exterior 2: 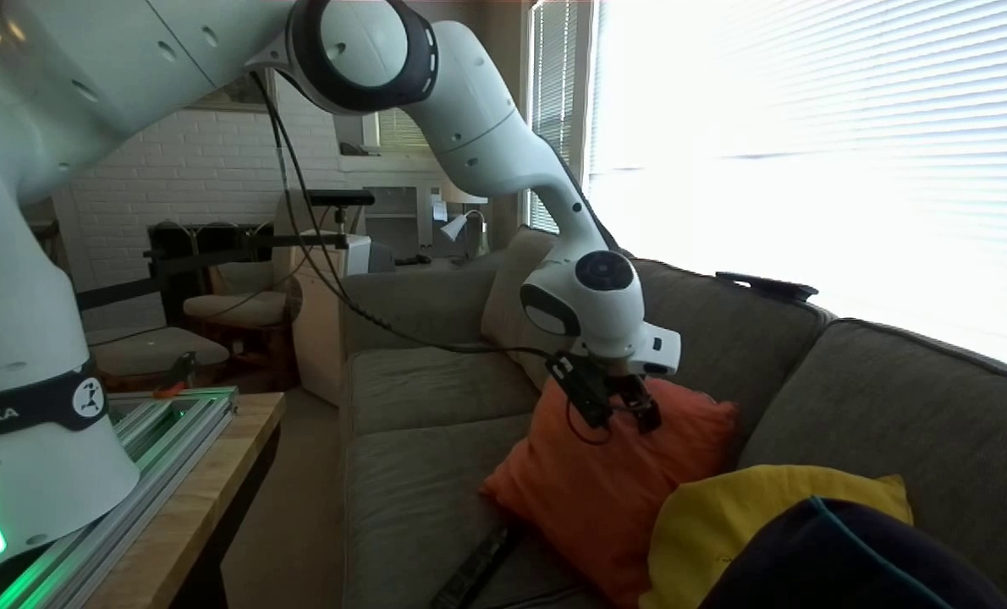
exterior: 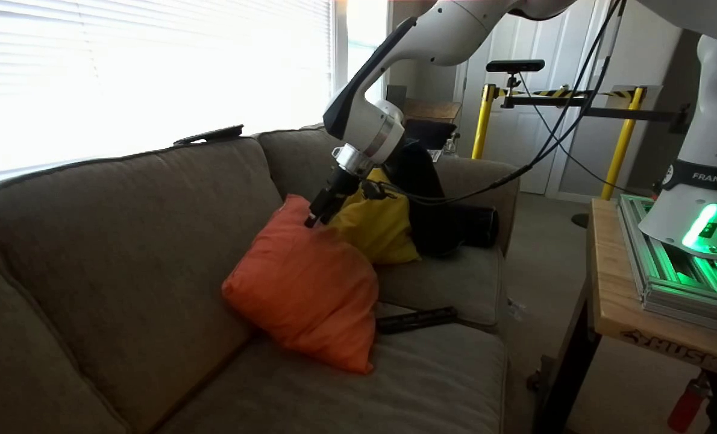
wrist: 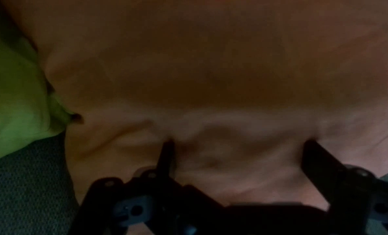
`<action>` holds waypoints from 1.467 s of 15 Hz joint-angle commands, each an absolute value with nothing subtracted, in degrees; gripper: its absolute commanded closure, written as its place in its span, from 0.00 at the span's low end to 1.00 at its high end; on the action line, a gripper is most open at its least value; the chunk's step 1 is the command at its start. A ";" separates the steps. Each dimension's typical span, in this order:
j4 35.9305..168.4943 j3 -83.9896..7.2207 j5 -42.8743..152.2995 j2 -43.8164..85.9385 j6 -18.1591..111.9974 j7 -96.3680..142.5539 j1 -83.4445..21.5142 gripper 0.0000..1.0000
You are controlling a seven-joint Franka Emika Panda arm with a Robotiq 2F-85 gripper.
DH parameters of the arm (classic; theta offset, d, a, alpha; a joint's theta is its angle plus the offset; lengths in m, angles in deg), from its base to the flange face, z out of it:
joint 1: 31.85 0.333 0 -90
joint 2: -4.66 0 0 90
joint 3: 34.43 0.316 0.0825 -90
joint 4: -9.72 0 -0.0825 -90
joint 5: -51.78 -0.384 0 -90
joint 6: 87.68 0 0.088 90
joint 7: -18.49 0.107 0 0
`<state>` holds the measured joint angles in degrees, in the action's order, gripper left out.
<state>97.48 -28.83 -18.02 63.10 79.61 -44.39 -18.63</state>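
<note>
My gripper [wrist: 240, 142] stands open, with its two dark fingers spread wide over the orange pillow [wrist: 213, 81]. Both fingertips seem to meet or nearly meet the fabric; the wrist view is too dim and blurred to tell contact for sure. In an exterior view the orange pillow [exterior: 310, 289] leans on the sofa back, and the gripper [exterior: 317, 222] points down at its upper part. A yellow pillow [exterior: 373, 226] lies beside it, partly behind the gripper in that view. The same yellow pillow [wrist: 11, 98] shows at the left of the wrist view.
The grey-brown sofa [exterior: 135, 241] runs below a bright window. A black object [exterior: 419, 319] lies on the seat, and another flat black thing [exterior 2: 766, 286] rests on the backrest. A dark cushion [exterior 2: 859, 558] sits by the yellow pillow. The arm's wooden table [exterior: 602, 265] stands facing the sofa.
</note>
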 commanded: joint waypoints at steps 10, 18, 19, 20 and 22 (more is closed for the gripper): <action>93.19 -32.94 -16.28 67.48 83.72 -40.29 -14.36 0.81; 108.81 -42.20 -14.52 54.28 81.50 -35.33 -6.91 0.99; 111.86 -38.39 -6.47 52.08 83.16 -30.15 -10.29 0.99; 113.84 -39.30 -2.97 50.60 82.56 -26.97 -9.79 0.99; 117.23 -39.58 6.42 47.86 81.56 -17.95 -10.45 0.99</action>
<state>108.85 -39.76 -4.71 54.59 82.75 -28.53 -9.19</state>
